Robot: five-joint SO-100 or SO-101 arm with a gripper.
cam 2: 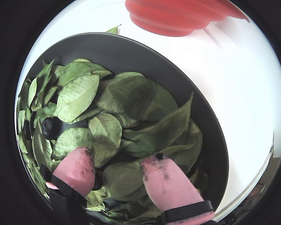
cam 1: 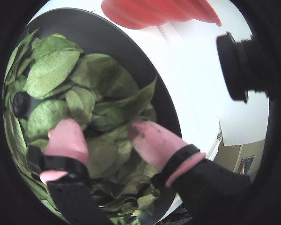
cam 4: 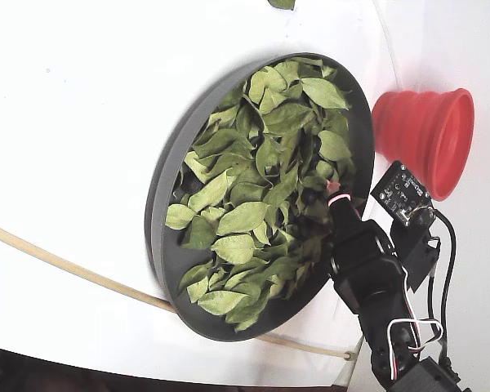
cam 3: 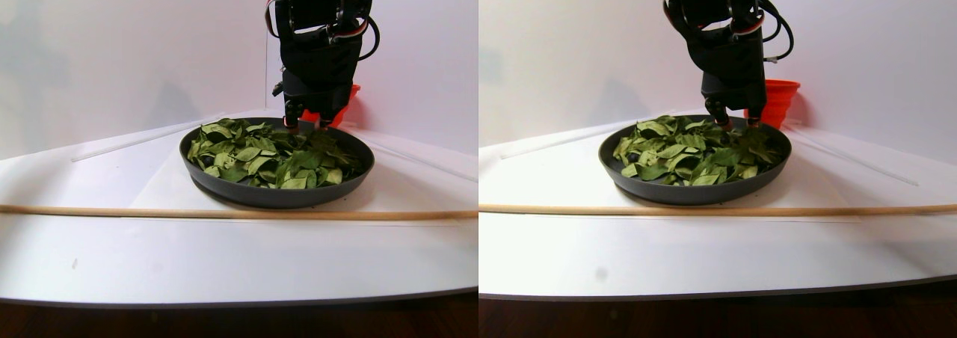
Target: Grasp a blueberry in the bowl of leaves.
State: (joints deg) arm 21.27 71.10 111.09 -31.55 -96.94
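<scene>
The dark-grey bowl (cam 1: 131,51) (cam 4: 167,204) holds many loose green leaves (cam 1: 51,70) (cam 2: 77,96) (cam 4: 253,212). One dark blueberry (cam 1: 21,104) (cam 2: 50,126) lies among the leaves at the bowl's left in both wrist views, left of the jaws and apart from them. My gripper (cam 1: 103,126) (cam 2: 117,158) (cam 4: 336,200) is open, and its two pink fingertips (cam 2: 77,168) rest down in the leaves with only leaves between them. A small dark rounded shape (cam 2: 97,180) sits against the left finger; I cannot tell what it is. In the stereo pair view the gripper (cam 3: 303,125) stands over the bowl's far edge.
A red ribbed cup (cam 4: 425,135) (cam 2: 178,18) (cam 3: 777,99) stands just beyond the bowl, close to the arm. A long thin wooden stick (cam 3: 224,213) (cam 4: 65,265) lies across the white table in front of the bowl. A second camera (cam 1: 243,65) sticks out beside the gripper.
</scene>
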